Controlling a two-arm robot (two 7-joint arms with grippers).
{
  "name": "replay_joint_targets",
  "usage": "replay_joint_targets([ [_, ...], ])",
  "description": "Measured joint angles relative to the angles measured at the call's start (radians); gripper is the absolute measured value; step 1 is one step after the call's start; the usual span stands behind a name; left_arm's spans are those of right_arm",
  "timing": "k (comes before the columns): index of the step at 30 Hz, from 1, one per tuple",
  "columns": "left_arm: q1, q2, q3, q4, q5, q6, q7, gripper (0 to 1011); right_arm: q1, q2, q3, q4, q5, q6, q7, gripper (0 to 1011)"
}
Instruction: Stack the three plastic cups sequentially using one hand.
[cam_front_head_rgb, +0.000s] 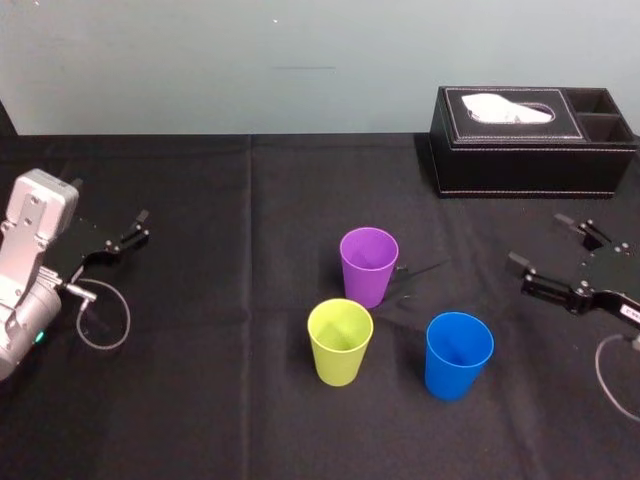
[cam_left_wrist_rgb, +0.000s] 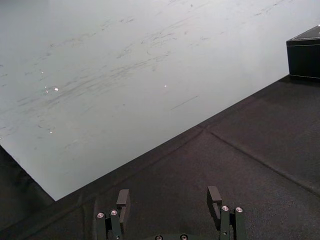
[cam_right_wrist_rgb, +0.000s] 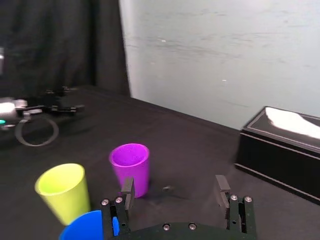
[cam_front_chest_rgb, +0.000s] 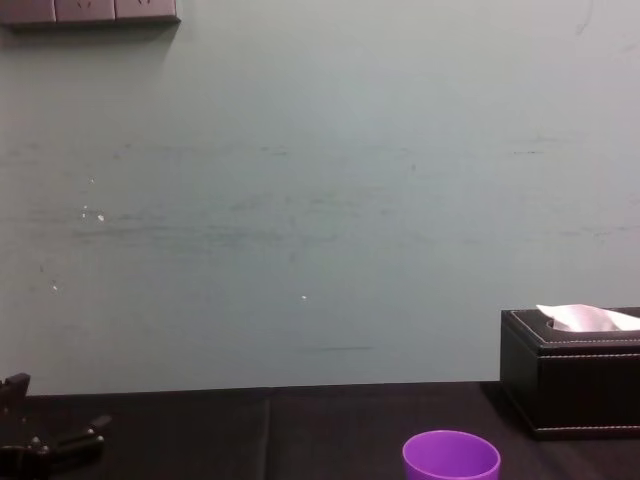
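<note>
Three cups stand upright and apart on the black tablecloth. The purple cup (cam_front_head_rgb: 369, 265) is farthest back, the yellow-green cup (cam_front_head_rgb: 340, 342) is front left of it, and the blue cup (cam_front_head_rgb: 458, 355) is front right. My right gripper (cam_front_head_rgb: 542, 242) hovers open to the right of the blue cup, holding nothing. In the right wrist view its fingers (cam_right_wrist_rgb: 128, 187) are spread, with the purple cup (cam_right_wrist_rgb: 131, 167), yellow-green cup (cam_right_wrist_rgb: 65, 192) and blue cup (cam_right_wrist_rgb: 85, 227) ahead of them. My left gripper (cam_front_head_rgb: 138, 228) rests open at the far left, well away from the cups.
A black tissue box (cam_front_head_rgb: 530, 140) with a white tissue stands at the back right of the table, near the wall. A cable loop (cam_front_head_rgb: 105, 320) lies beside the left arm. The purple cup's rim (cam_front_chest_rgb: 451, 457) shows low in the chest view.
</note>
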Motion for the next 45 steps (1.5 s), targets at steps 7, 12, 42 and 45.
replay_joint_targets([
  [7, 0.0, 0.0, 0.0, 0.0, 0.0, 0.0, 0.0, 1011, -0.04, 0.031, 0.043, -0.007, 0.066, 0.01, 0.118, 1004],
  [12, 0.0, 0.0, 0.0, 0.0, 0.0, 0.0, 0.0, 1011, -0.053, 0.052, 0.041, -0.004, 0.051, 0.011, 0.168, 1004],
  [42, 0.0, 0.0, 0.0, 0.0, 0.0, 0.0, 0.0, 1011, -0.042, 0.078, -0.087, 0.028, -0.117, 0.012, 0.239, 1004],
  [45, 0.0, 0.0, 0.0, 0.0, 0.0, 0.0, 0.0, 1011, -0.036, 0.073, -0.095, 0.034, -0.125, 0.014, 0.236, 1004],
])
